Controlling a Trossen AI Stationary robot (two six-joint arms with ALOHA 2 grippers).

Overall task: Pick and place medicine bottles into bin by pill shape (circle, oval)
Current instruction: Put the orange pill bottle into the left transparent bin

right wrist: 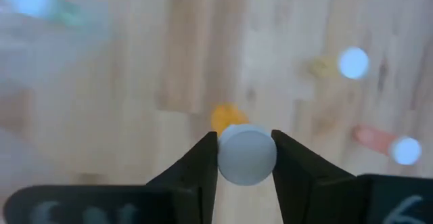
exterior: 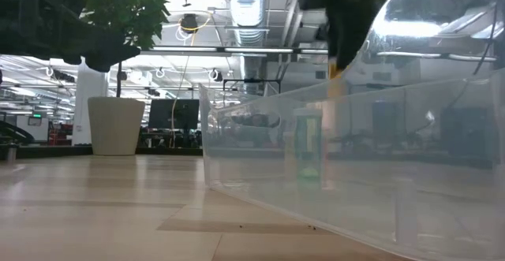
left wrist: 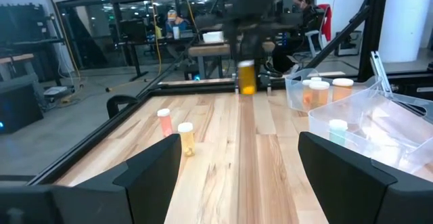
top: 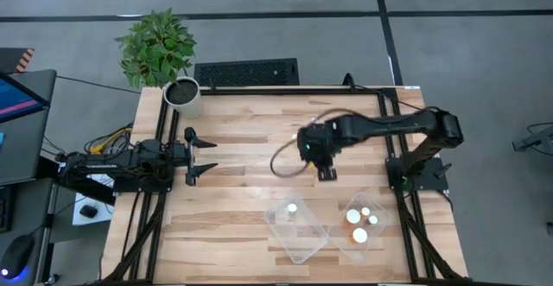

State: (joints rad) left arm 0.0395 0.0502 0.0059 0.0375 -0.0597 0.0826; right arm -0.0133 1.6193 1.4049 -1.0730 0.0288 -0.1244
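I have the right gripper (top: pixel 327 167) out over the middle of the table (top: pixel 233 161), clenched on an orange bottle (left wrist: pixel 247 77). From the right wrist view its two fingers (right wrist: pixel 196 166) press either side of the white cap (right wrist: pixel 247 154), and I look straight down on that cap with the orange body showing just past it, so the bottle's long axis runs vertical, cap up, base toward the wood. The left wrist view agrees: the bottle hangs upright under the gripper, clear of the table surface.

The left gripper (top: pixel 204 156) waits at the left side of the table with its fingers spread apart and nothing between them.

Two clear bins sit at the near right. The left bin (top: pixel 298 228) holds one white-capped bottle (top: pixel 292 208), standing upright. The right bin (top: pixel 363 225) holds a cluster of bottles (top: pixel 366 219), caps up. In the left wrist view I also see two small bottles (left wrist: pixel 174 133) standing upright on the bare wood, just beside each other, well apart from the bins. A white plant pot (top: pixel 184 97) stands at the far left corner.
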